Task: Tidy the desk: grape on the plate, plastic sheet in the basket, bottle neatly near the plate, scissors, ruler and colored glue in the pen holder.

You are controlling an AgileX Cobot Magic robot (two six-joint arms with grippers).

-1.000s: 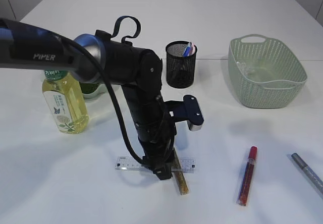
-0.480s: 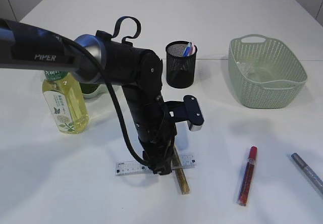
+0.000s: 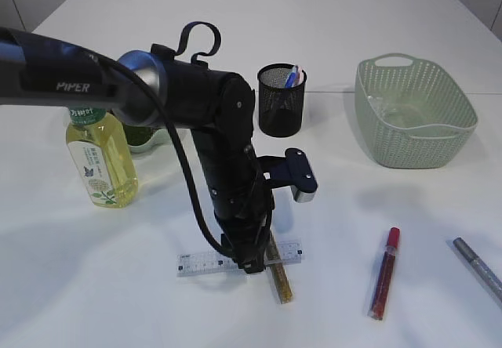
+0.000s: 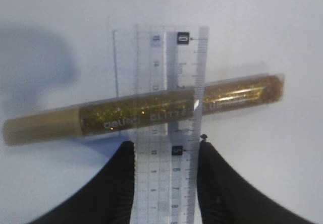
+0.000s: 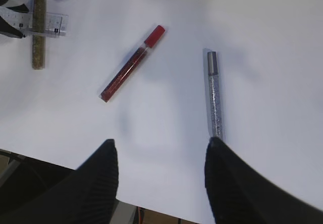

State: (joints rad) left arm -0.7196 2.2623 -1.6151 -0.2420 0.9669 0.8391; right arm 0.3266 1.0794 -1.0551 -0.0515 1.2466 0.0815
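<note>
White desk; wrist-only: left gripper astride ruler over gold glue.

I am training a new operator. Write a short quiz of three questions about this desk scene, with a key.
1. True or false: the ruler lies across the gold glitter glue.
2. What straddles the ruler? A) the left gripper B) the right gripper C) neither
3. Name the two glue tubes lying near the right gripper.

Key
1. True.
2. A: its fingers stand at both edges of the ruler.
3. The red glue and the silver glue.
</note>
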